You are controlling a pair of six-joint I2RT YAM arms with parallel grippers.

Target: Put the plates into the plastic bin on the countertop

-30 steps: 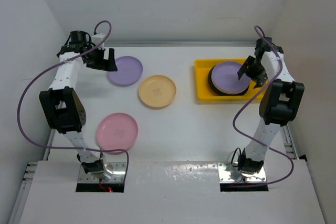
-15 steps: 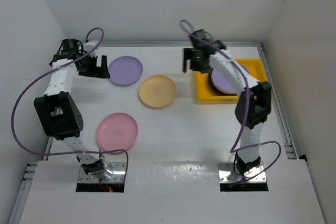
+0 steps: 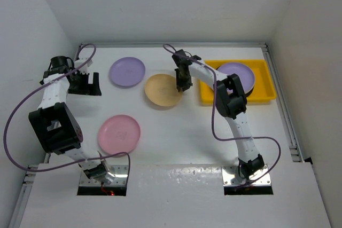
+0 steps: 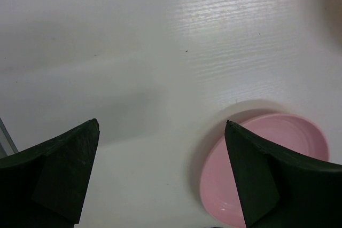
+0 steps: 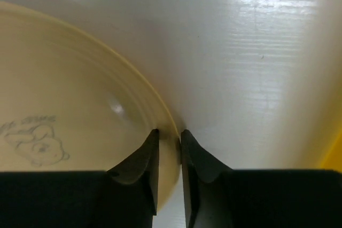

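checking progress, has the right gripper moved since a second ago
Yes. The right gripper went left, from over the bin to the yellow plate's right rim, which it now pinches.

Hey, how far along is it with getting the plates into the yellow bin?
Done: at least a lilac round plate lies in the bright yellow plastic bin. In hand: the right gripper pinches the rim of the yellow-orange round plate. Remaining: a second lilac plate and the pink round plate lie on the white countertop; the left gripper is open, empty.
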